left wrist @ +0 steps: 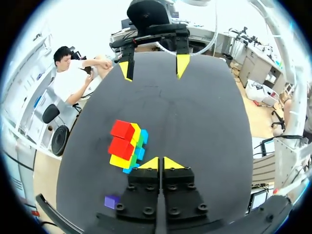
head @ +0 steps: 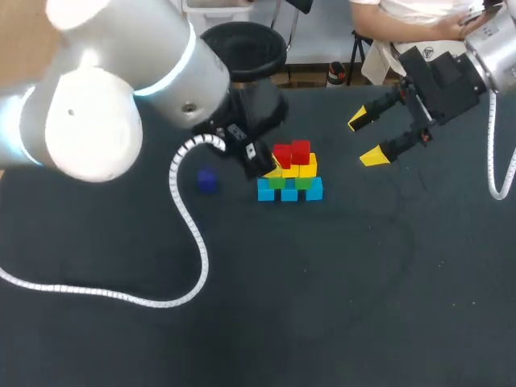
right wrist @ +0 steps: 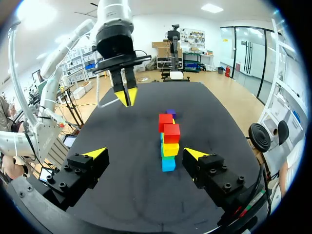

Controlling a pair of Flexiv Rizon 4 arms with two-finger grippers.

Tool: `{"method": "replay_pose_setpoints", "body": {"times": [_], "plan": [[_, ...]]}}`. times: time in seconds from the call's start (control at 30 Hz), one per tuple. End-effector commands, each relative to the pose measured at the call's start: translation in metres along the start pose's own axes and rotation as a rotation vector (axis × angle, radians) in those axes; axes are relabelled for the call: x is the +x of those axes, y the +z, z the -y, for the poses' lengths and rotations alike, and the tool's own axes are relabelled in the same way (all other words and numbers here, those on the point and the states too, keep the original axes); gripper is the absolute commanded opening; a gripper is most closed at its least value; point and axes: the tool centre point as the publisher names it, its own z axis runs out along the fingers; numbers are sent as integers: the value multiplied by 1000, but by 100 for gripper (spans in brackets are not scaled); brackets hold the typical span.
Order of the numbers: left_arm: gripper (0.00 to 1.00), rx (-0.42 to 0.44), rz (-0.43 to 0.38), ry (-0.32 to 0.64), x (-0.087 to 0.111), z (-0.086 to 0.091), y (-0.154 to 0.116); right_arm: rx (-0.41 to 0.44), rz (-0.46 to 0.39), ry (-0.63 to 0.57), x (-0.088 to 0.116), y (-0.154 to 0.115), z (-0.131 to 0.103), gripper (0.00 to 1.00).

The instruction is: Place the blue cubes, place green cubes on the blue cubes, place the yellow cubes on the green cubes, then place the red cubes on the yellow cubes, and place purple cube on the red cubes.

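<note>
Purple cube (head: 207,181) lies left of the cube stack (head: 290,173), upper centre. Head view shows our left gripper (left wrist: 159,163); its wrist view shows tips pressed together, empty. We log right gripper (head: 366,138) spread wide, empty.

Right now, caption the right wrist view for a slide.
Open right gripper faces the blue-green-yellow-red cube stack; beyond it, purple cube and shut left gripper.

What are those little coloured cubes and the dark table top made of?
The cubes look like painted wood or hard plastic, hard to say which: flat, matte, evenly coloured faces with crisp edges. The table top looks like black cloth or a felt-like mat: dull, no glare, with faint pale scuffs.
</note>
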Motion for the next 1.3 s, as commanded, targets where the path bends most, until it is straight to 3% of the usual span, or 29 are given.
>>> {"method": "replay_pose_setpoints", "body": {"times": [0.03,1.3], "plan": [[0,-51,-12,-3,-3,3,5,3,1,-1,0,0,-1,100],[0,-65,-42,-47,-5,-7,31,3,1,-1,0,0,-1,100]]}}
